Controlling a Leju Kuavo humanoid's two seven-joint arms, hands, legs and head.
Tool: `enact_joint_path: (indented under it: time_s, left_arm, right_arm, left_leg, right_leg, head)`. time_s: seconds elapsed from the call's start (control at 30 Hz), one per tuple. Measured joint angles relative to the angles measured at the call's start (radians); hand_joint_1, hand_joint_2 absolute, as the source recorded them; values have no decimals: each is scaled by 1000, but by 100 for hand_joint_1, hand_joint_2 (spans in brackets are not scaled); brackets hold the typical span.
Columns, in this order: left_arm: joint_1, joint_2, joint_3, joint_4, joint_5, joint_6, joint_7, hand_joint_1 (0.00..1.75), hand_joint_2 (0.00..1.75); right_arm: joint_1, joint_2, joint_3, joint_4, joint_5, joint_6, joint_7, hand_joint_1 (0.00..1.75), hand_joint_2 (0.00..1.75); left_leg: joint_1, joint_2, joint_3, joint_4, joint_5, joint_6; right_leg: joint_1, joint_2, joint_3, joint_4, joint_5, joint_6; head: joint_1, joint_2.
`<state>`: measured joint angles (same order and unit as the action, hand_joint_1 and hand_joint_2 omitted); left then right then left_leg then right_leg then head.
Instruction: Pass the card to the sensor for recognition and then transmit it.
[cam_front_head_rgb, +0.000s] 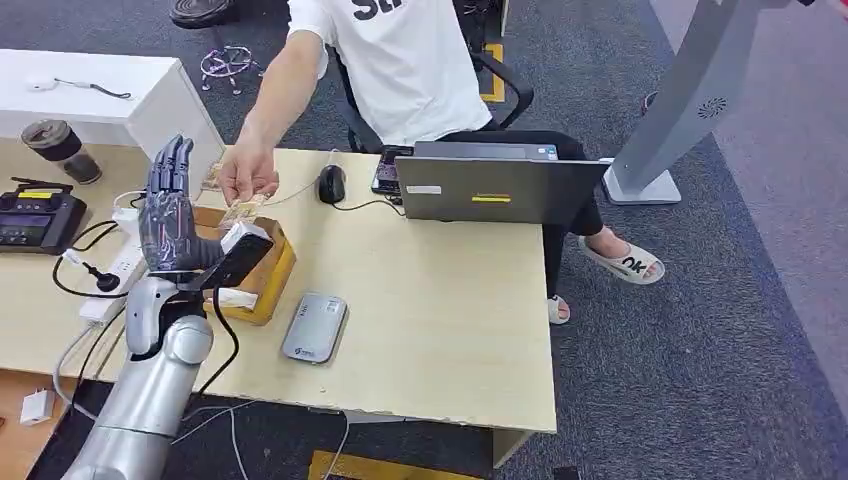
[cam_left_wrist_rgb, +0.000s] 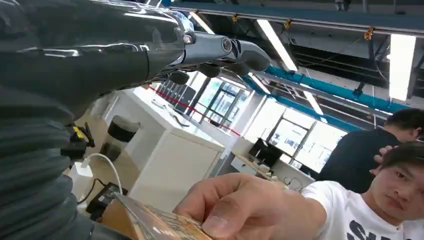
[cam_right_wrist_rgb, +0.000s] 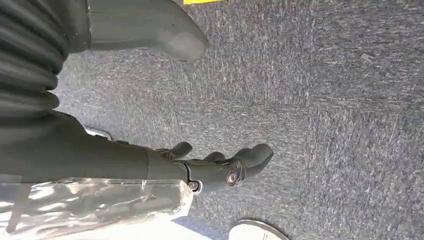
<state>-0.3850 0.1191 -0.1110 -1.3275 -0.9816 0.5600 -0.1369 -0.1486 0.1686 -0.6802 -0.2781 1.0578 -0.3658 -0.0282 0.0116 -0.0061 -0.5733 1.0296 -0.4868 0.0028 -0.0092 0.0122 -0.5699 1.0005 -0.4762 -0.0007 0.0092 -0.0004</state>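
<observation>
A person in a white shirt reaches across the table and pinches the card (cam_front_head_rgb: 243, 212) in a hand (cam_front_head_rgb: 245, 172). The card hangs just above the wooden box (cam_front_head_rgb: 268, 282). My left hand (cam_front_head_rgb: 168, 205) stands upright right beside it, fingers stretched upward and apart, with nothing visibly held. In the left wrist view the person's fingers (cam_left_wrist_rgb: 235, 207) pinch the card (cam_left_wrist_rgb: 155, 225) below my extended fingers (cam_left_wrist_rgb: 220, 50). The grey card sensor (cam_front_head_rgb: 314, 327) lies flat on the table to the right of the box. My right hand (cam_right_wrist_rgb: 220, 165) hangs over the carpet, fingers loosely bent and holding nothing.
A laptop (cam_front_head_rgb: 500, 190) and a mouse (cam_front_head_rgb: 331, 184) sit at the table's far side. A black controller (cam_front_head_rgb: 35, 215), a power strip (cam_front_head_rgb: 118, 272) with cables and a dark cup (cam_front_head_rgb: 55, 145) are at the left. A grey kiosk stand (cam_front_head_rgb: 690, 95) is on the floor, far right.
</observation>
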Motion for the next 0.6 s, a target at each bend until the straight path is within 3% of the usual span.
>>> enact_joint_path:
  time_s: [0.03,0.07,0.1,0.13,0.6]
  left_arm:
    - [0,-2,0,0,9,0,-2,42,175]
    - [0,-5,0,0,17,0,-7,117,175]
    - [1,-8,0,0,23,0,-10,157,175]
    - [2,-10,0,0,27,1,-11,175,175]
    - [13,-18,0,0,39,1,-21,175,175]
  right_arm:
    - [1,0,0,0,0,-1,0,0,175]
    - [1,0,0,0,0,-1,0,0,175]
    - [2,0,0,1,0,-1,0,0,175]
    - [2,0,0,2,1,-1,0,0,175]
    - [5,0,0,5,2,-2,0,0,175]
  left_leg:
    - [0,0,0,0,0,0]
    - [0,0,0,0,0,0]
    - [0,0,0,0,0,0]
    - [0,0,0,0,0,0]
    - [0,0,0,0,0,0]
  right_leg:
    - [0,0,0,0,0,0]
    - [0,0,0,0,0,0]
    - [0,0,0,0,0,0]
    - [0,0,0,0,0,0]
    - [0,0,0,0,0,0]
  head:
    - [0,0]
    - [0,0]
    - [0,0]
    - [0,0]
    - [0,0]
